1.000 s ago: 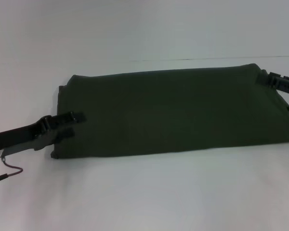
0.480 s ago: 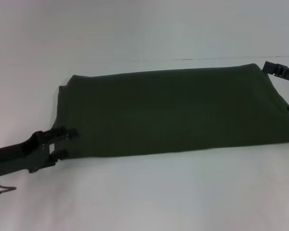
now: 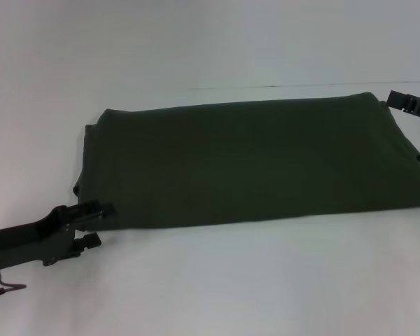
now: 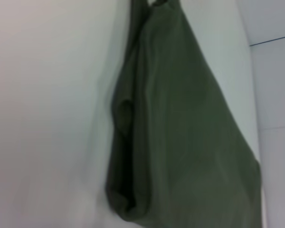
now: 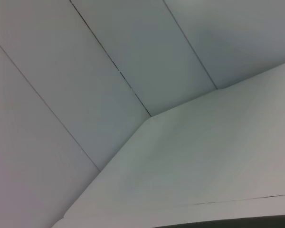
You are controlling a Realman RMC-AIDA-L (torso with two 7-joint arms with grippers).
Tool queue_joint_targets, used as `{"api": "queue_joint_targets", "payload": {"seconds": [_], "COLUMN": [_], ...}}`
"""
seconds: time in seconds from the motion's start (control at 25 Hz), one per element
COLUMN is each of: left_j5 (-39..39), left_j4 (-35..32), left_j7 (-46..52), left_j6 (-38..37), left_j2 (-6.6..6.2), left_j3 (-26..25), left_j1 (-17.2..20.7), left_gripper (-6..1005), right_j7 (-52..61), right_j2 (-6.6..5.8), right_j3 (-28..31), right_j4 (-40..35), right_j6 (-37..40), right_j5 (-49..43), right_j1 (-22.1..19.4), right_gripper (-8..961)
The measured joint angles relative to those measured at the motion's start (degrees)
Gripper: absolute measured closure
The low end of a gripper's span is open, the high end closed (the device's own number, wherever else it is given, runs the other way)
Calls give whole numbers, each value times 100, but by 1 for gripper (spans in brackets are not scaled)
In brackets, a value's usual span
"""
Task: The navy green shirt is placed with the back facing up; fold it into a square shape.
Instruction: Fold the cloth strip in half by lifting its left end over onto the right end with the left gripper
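The navy green shirt (image 3: 252, 164) lies folded into a long flat band across the white table, plain side up. In the left wrist view the shirt (image 4: 180, 133) fills the middle, with layered folds at one end. My left gripper (image 3: 98, 224) sits just off the shirt's near-left corner. It is open, with nothing between its fingers, and its upper finger (image 3: 103, 208) is at the fabric's edge. My right gripper (image 3: 408, 102) shows only partly at the far-right corner, just off the cloth. A dark strip of shirt (image 5: 228, 223) edges the right wrist view.
A white table (image 3: 217, 280) surrounds the shirt, with open surface in front and to the left. A seam line (image 3: 301, 85) runs across the table behind the shirt. The right wrist view shows pale wall panels (image 5: 109, 71).
My left gripper has slid back off the shirt's left end toward the near-left corner. The right gripper has drawn away from the far-right corner to the right. The shirt stays put.
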State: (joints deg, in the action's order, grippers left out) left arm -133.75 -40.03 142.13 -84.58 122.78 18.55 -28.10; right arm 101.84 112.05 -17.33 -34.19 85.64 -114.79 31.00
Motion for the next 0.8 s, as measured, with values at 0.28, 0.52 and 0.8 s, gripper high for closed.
{"api": "queue_joint_targets", "payload": {"seconds": [0.28,0.52,0.8], "left_j5": [-98,-136,-143], "left_j4": [147,181,228], "left_j7": [-36,-37,-26], "left_j6": [262,443,553], "left_j2": [-16,-20,-26], "left_j3": [18,32,51], "left_j1": [-49,-91,-106], "left_gripper": [172,173,172], "right_j7": [-5,0,8], "right_j2": [4,5,0], "right_j3": [17,24,39], "right_j4": [0,0,0], "right_j6": [5,3,1], "right_j5": [1,1,15], "right_j1": [-31,-44,-64], "right_gripper": [133,133,132]}}
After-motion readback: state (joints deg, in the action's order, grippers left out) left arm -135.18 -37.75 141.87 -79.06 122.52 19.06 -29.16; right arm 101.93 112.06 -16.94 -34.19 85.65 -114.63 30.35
